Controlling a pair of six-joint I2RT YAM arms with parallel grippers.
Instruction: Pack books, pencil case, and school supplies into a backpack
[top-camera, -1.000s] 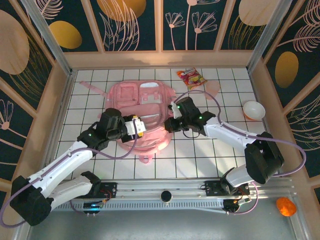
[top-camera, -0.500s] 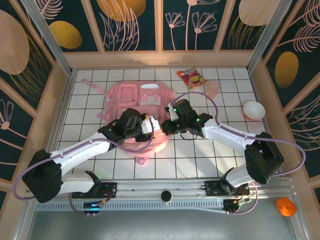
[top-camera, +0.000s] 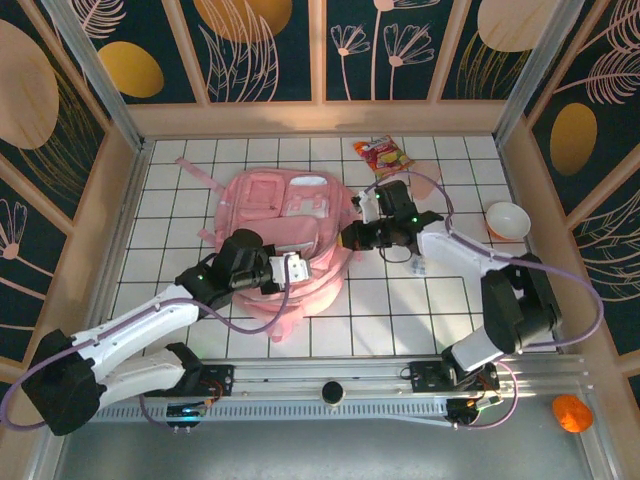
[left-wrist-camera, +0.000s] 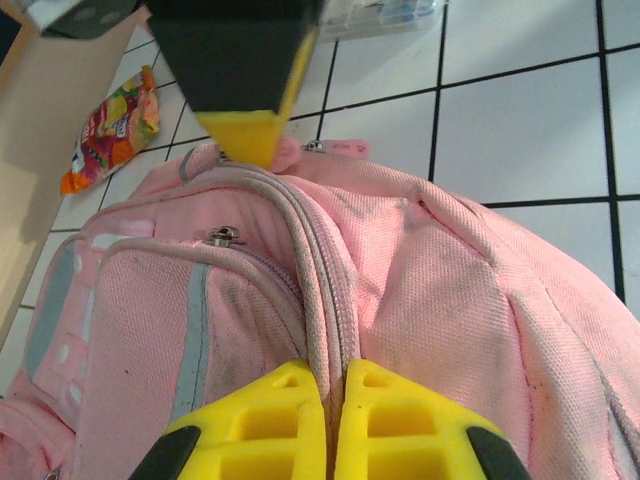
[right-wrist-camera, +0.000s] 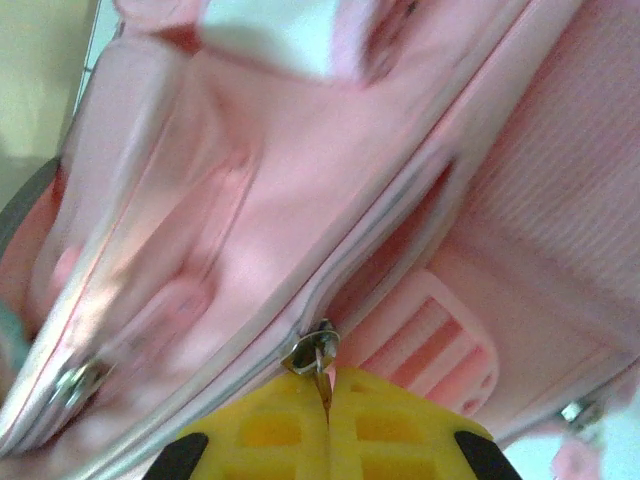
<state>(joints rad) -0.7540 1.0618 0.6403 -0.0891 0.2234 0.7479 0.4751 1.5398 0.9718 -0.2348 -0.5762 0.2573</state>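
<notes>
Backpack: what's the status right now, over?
Left gripper shut on pink backpack zip seam. Right gripper shut on zipper pull. Snack packet lies apart, nothing blocking.

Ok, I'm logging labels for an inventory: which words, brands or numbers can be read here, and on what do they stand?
No text can be read.
Snack packet: colourful print, too blurred and small to read.
Backpack: no lettering visible on its pink fabric.
</notes>
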